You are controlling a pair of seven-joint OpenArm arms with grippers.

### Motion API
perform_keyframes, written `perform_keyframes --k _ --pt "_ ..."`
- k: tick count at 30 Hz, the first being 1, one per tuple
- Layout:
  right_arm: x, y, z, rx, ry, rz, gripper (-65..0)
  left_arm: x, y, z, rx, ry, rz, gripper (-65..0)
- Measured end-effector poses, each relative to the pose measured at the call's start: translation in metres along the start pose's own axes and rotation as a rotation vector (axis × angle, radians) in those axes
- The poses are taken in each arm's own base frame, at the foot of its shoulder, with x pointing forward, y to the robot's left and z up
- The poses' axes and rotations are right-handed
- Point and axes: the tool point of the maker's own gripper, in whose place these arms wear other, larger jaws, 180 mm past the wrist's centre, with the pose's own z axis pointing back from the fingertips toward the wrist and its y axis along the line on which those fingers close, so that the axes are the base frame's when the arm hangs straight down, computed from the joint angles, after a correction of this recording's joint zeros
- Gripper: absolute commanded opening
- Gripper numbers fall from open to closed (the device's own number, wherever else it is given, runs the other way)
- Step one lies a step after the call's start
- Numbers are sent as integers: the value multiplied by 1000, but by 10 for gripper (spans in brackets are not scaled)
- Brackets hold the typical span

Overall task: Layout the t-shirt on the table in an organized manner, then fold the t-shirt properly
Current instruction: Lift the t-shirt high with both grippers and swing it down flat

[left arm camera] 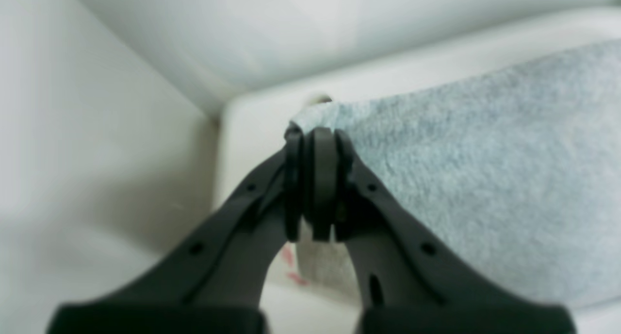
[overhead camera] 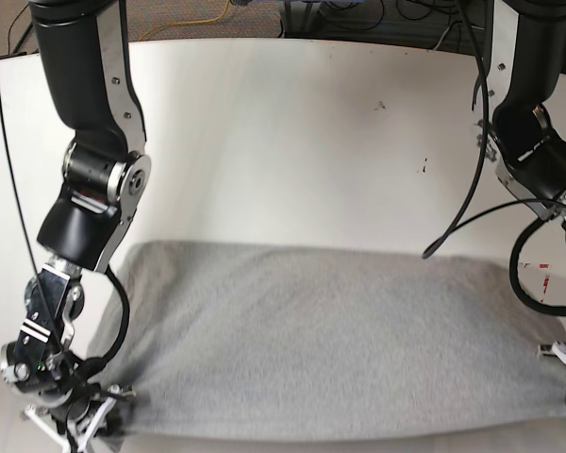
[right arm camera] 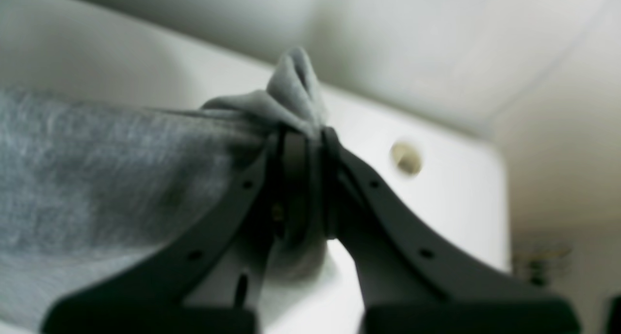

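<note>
Each claw is clamped on a corner of the shirt (overhead camera: 330,340): the left claw (left arm camera: 315,144) and the right claw (right arm camera: 303,135). They hold it stretched wide over the tabletop (overhead camera: 292,142), likely so it lies smooth.

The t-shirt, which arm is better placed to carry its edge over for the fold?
Neither alone. The left gripper and right gripper each have jaws shut on a corner of the t-shirt, so both should move together.

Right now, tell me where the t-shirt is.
In the base view the t-shirt lies spread across the near half of the table, its two near corners pinched by the left claw and right claw.
</note>
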Motion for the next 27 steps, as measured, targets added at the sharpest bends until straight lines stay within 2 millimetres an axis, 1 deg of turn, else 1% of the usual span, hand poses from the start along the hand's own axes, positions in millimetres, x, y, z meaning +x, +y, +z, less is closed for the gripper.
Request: perform_keyframes --k 4,6,8,13,15,17,18,21,24,26,27 --pt "54 -24 17 -52 -67 51 -631 49 16 12 43 -110 -2 -650" --pt "84 -38 30 -85 -112 73 -631 74 25 19 60 -162 4 -650" --pt "114 -53 47 -114 -146 111 -631 99 36 27 83 -203 11 -650" --pt "174 -79 89 -178 -222 180 -631 151 58 53 129 -315 28 -650" --pt "190 -87 104 -203 -243 180 -631 167 65 62 143 -359 29 -650" --pt "197 -95 114 -225 -242 178 -631 176 69 69 152 -385 29 -650" --pt "198 -99 118 -233 -235 175 -631 178 69 70 151 -393 29 -650" --pt "191 -107 125 -262 -205 171 -631 176 64 67 144 -378 12 -650" --pt "173 -113 130 -305 -162 179 -631 169 53 58 120 -349 -7 -650" --pt "156 -114 130 -328 -136 188 -631 160 43 51 95 -338 -13 -650" --pt "146 -114 131 -339 -122 197 -631 153 38 47 80 -325 -14 -650"
